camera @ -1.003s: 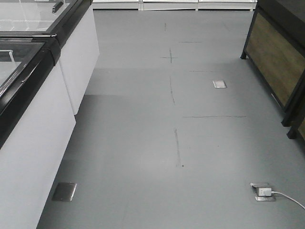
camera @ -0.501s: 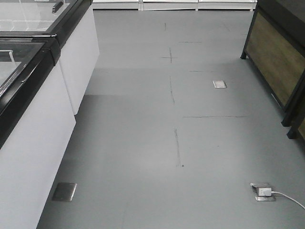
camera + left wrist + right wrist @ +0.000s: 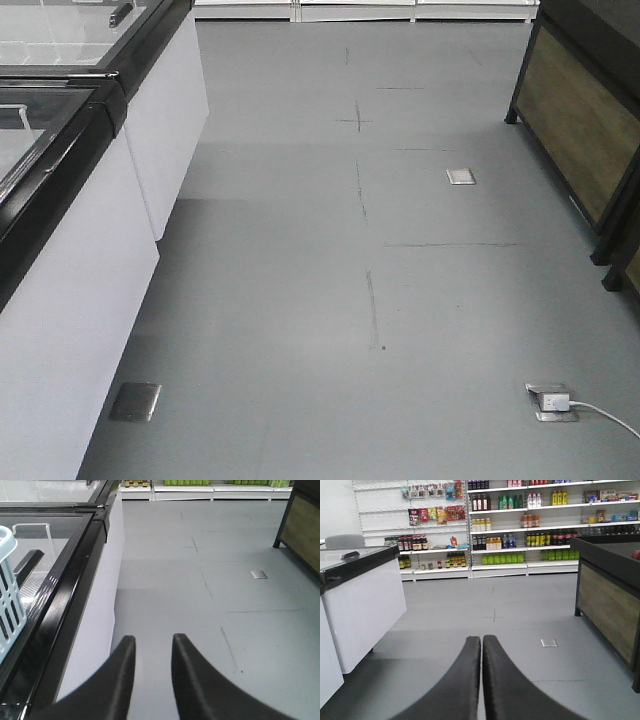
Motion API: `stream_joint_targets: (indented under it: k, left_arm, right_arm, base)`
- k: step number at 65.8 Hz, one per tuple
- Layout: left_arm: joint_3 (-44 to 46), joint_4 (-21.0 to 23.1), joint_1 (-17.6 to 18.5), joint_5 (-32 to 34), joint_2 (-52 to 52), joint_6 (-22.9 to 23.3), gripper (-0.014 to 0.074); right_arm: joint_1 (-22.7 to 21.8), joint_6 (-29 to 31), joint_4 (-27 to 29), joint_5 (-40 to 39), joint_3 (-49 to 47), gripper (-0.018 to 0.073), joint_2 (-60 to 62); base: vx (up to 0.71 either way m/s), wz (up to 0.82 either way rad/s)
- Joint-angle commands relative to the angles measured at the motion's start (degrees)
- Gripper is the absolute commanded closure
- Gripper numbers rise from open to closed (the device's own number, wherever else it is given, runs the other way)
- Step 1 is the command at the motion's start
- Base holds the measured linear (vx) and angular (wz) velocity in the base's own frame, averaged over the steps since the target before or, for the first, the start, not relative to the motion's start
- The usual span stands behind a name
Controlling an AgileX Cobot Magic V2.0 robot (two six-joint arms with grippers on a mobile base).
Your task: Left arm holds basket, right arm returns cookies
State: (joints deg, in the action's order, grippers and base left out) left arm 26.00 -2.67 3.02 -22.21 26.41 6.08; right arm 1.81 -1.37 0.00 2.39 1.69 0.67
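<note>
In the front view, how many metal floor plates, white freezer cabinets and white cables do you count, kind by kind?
metal floor plates: 3
white freezer cabinets: 2
white cables: 1
Total: 6

Basket [image 3: 6, 534]: light blue, slotted sides. Floor [image 3: 290, 300]: grey, thin dark lines. Freezer [image 3: 70, 330]: white, black rim
</note>
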Motion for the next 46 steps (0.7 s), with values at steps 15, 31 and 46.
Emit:
stream_joint_targets:
  k: [15, 31, 46]
  left_arm:
    - [2.9, 1.7, 0.1, -1.0, 0.6, 2.7, 0.0166]
    - [10.9, 3.2, 0.1, -9.1, 3.7, 15.0, 0.0167]
    - [17.8, 3.2, 0.1, -13.5, 13.9, 26.8, 0.0167]
  right_arm:
    - [0.0, 0.1, 0.0, -4.1, 0.0, 0.0568, 0.5]
    - [0.0, 0.1, 0.0, -4.1, 0.0, 0.0568, 0.5]
    - [0.0, 0.1, 0.0, -4.1, 0.0, 0.0568, 0.5]
  base:
    - [0.00, 0.00]
    - [0.00, 0.00]
    - [0.00, 0.00]
